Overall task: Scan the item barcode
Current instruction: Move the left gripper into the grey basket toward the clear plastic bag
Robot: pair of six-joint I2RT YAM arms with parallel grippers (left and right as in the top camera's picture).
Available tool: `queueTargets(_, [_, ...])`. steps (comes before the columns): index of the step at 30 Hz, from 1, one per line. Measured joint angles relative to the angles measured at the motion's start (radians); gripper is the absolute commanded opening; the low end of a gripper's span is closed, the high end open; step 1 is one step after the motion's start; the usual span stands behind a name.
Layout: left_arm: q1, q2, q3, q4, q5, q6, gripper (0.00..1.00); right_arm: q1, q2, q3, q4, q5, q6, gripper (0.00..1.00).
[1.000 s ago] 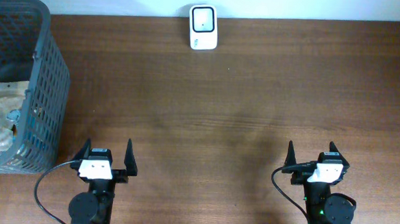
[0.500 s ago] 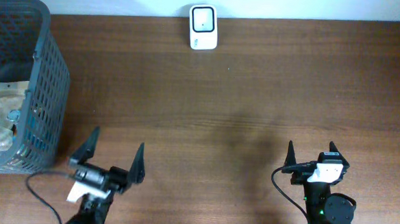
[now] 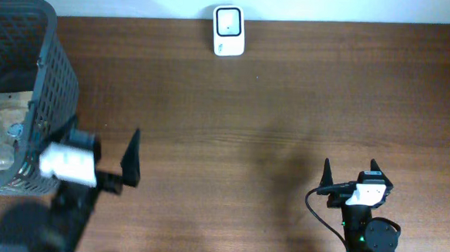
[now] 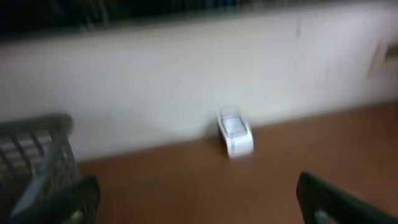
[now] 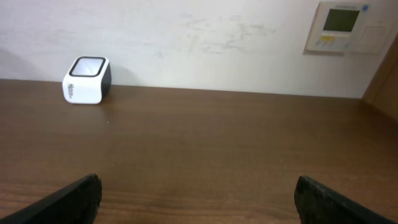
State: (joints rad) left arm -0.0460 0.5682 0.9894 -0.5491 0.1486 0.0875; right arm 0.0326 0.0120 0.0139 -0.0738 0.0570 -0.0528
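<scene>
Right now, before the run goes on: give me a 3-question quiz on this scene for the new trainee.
1. Fill in: the left gripper and the right gripper both stand ___, holding nothing.
2. Which one is beside the basket? A) left gripper B) right gripper C) neither
3. True or false: the white scanner stands at the far edge of the table, next to the wall.

Key: 1 open; 2 A; 3 true.
</scene>
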Motion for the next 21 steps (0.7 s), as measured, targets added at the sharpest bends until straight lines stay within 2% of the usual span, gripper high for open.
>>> queueTargets(1, [0.000, 0.030, 0.037, -0.034, 0.003, 0.008, 0.99, 0.000, 0.000, 0.000, -0.001, -0.002, 0.000, 0.99])
queueTargets(2, [0.000, 0.195, 0.213, -0.154, 0.026, 0.014, 0.99, 0.000, -0.001, 0.000, 0.000, -0.002, 0.000, 0.98])
queueTargets(3, [0.000, 0.266, 0.286, -0.202, 0.031, 0.020, 0.99, 0.000, 0.000, 0.000, -0.001, -0.002, 0.001, 0.98])
queueTargets(9, [0.033, 0.631, 0.697, -0.397, -0.050, -0.031, 0.99, 0.000, -0.001, 0.000, -0.001, -0.002, 0.000, 0.98])
queueTargets(13, [0.129, 0.849, 1.076, -0.601, -0.080, -0.082, 0.99, 0.000, -0.001, 0.000, 0.000, -0.002, 0.001, 0.98])
queueTargets(15, [0.233, 0.993, 1.344, -0.694, -0.101, -0.113, 0.99, 0.000, -0.001, 0.000, -0.001, -0.002, 0.000, 0.98])
queueTargets(19, [0.385, 1.129, 1.551, -0.720, -0.189, -0.187, 0.99, 0.000, -0.002, 0.000, -0.001, -0.002, 0.000, 0.98])
queueTargets(21, [0.453, 1.166, 1.575, -0.714, -0.235, -0.209, 0.99, 0.000, -0.002, 0.000, -0.001, -0.002, 0.000, 0.98])
